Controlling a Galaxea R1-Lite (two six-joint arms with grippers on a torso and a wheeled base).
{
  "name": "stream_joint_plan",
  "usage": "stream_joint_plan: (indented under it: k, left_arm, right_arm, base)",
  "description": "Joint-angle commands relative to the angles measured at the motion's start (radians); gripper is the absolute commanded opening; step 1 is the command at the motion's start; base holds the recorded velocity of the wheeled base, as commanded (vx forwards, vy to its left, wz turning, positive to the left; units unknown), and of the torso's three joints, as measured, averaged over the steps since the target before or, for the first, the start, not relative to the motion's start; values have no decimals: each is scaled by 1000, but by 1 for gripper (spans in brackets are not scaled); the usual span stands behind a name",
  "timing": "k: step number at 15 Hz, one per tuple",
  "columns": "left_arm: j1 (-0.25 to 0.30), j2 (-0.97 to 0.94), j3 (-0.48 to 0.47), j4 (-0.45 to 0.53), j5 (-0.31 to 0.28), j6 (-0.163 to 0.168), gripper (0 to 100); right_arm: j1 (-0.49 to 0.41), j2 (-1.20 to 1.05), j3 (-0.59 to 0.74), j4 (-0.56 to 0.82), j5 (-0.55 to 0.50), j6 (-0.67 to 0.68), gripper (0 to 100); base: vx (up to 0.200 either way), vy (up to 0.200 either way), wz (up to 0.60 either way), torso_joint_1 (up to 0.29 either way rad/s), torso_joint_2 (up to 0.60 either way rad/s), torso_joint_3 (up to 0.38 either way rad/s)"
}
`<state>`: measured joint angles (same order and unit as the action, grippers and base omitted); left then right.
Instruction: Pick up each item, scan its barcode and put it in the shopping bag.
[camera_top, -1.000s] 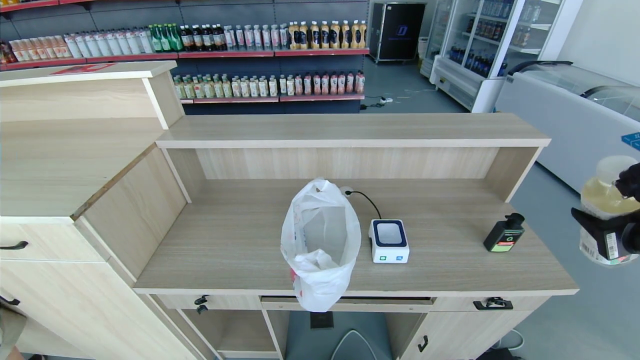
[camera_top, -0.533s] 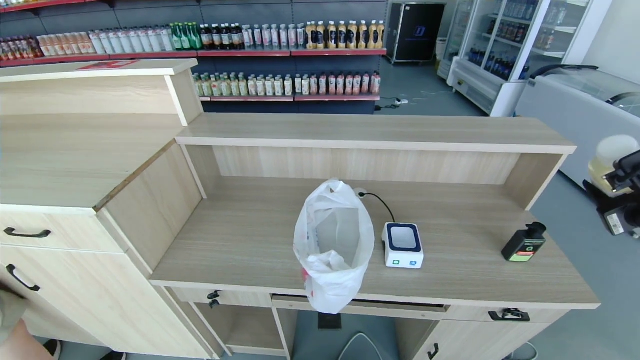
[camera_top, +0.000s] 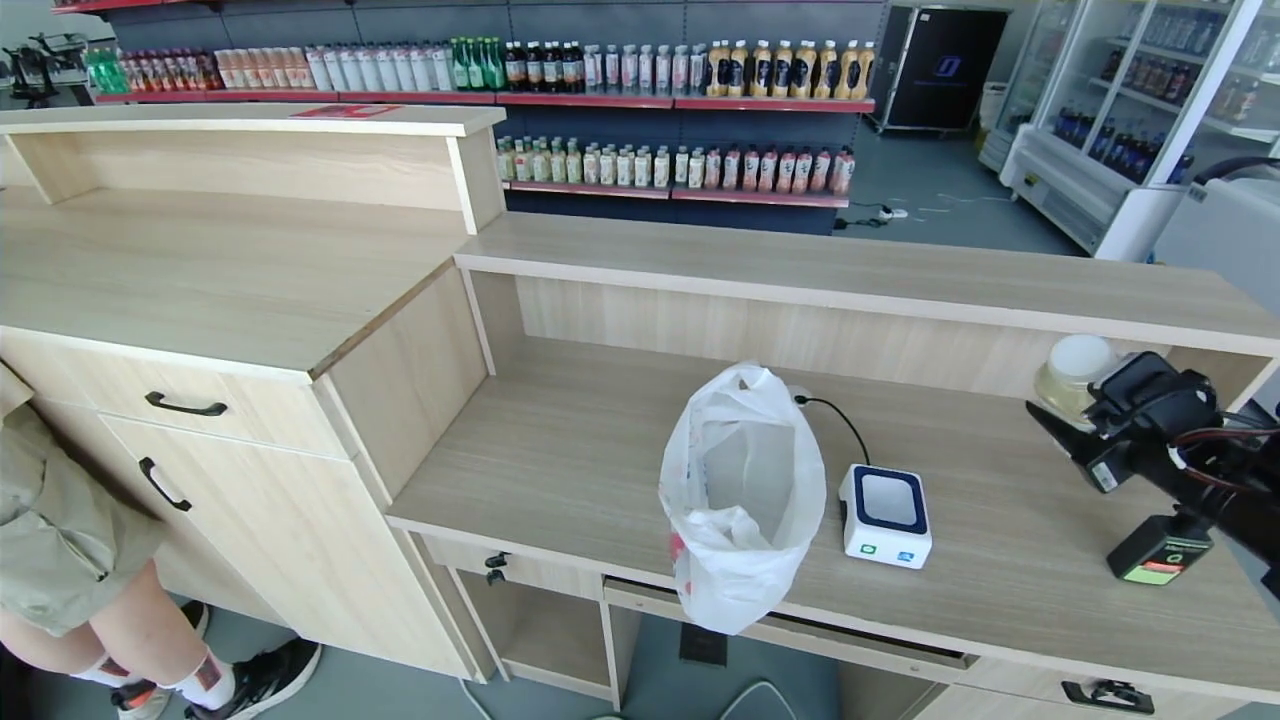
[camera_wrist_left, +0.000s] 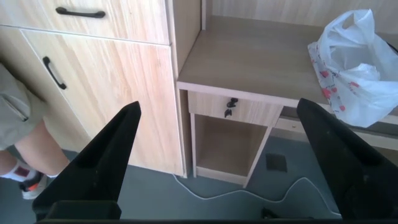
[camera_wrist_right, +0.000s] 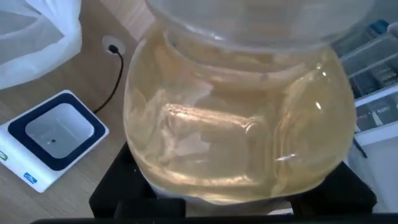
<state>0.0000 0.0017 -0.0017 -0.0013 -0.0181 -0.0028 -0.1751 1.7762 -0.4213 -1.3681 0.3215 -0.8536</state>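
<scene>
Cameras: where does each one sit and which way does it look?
Head view: on the robot's head, looking down at the counter, shopping bag and barcode scanner; the right gripper holding a bottle of yellowish liquid shows at right.
Left wrist view: on the left wrist, facing the counter's front and floor; open left gripper frames it.
Right wrist view: on the right wrist, close against the bottle, scanner beyond.
Shared: head and left wrist see the bag; head and right wrist, the scanner.

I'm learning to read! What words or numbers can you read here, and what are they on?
No text here is readable.
Right gripper, white tag: too small.
Black bottle, green and red label: too small.
Scanner, two small stickers: too small.
Shopping bag, red print: blurred.
</scene>
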Motion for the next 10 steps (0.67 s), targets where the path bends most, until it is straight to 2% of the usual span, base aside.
stream_joint_plan:
  k: [1, 6, 10]
  left_arm:
    - [0, 0, 0, 0, 0, 0, 100]
    - [0, 0, 0, 0, 0, 0, 100]
    - [0, 0, 0, 0, 0, 0, 100]
  right_arm:
    - [5, 97, -11, 11, 67, -4, 0]
    - [25, 220, -37, -97, 117, -7, 0]
    - [28, 318, -73, -197, 212, -8, 0]
  base:
    - [0, 0, 0, 0, 0, 0]
    - [0, 0, 0, 0, 0, 0]
    - [0, 0, 0, 0, 0, 0]
